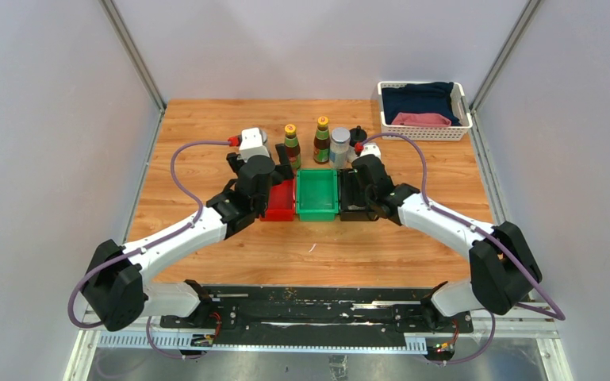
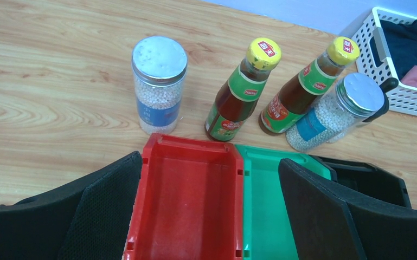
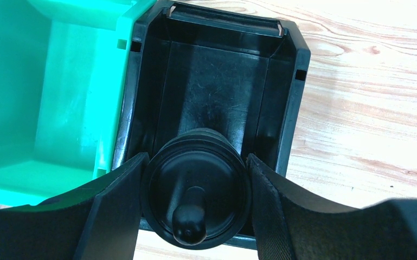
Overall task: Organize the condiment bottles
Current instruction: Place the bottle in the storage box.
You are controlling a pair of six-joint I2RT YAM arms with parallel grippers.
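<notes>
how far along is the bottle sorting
Barely started: the red bin and green bin look empty. In hand: the right jaws grip a black-capped bottle over the black bin. Left: two brown bottles, two silver-lidded jars and what looks like another black-capped one stand on the table, unsorted.

Brown bottles (image 2: 242, 92), right jar (image 2: 333, 111) clustered behind green bin (image 2: 265, 189) — gap beside left jar (image 2: 159, 84).

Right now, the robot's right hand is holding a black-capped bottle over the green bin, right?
Not quite. The right gripper holds the black-capped bottle over the black bin, not the green bin beside it. The right wrist view shows it.
</notes>
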